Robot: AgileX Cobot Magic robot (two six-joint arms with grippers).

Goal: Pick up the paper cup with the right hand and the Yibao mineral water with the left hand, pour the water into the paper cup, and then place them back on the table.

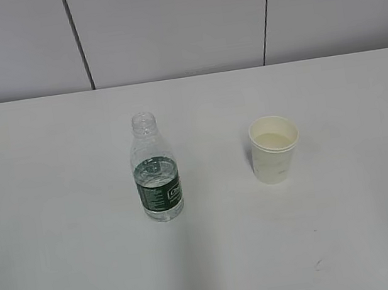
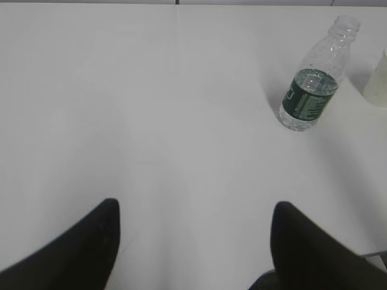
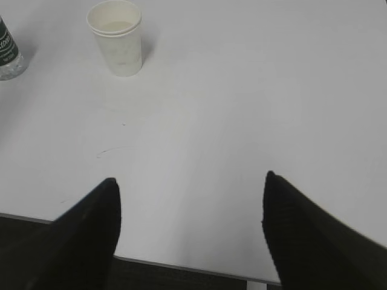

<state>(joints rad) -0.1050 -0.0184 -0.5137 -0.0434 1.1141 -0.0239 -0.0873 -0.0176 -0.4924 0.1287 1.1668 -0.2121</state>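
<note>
Bottle (image 1: 156, 170) left of cup (image 1: 275, 148), apart, on table (image 1: 66, 262)

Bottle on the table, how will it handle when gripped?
The bottle looks thin, clear and ribbed, so it probably flexes under a squeeze. It seems under half full, likely light. With no cap on its neck, tilting or a hard squeeze could spill water.

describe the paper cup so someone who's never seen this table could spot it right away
On the white table, two things stand apart near the middle. The right one is the paper cup: short, off-white, open-topped, rolled rim. The mineral water bottle to its left is taller, clear, green-labelled.
</note>
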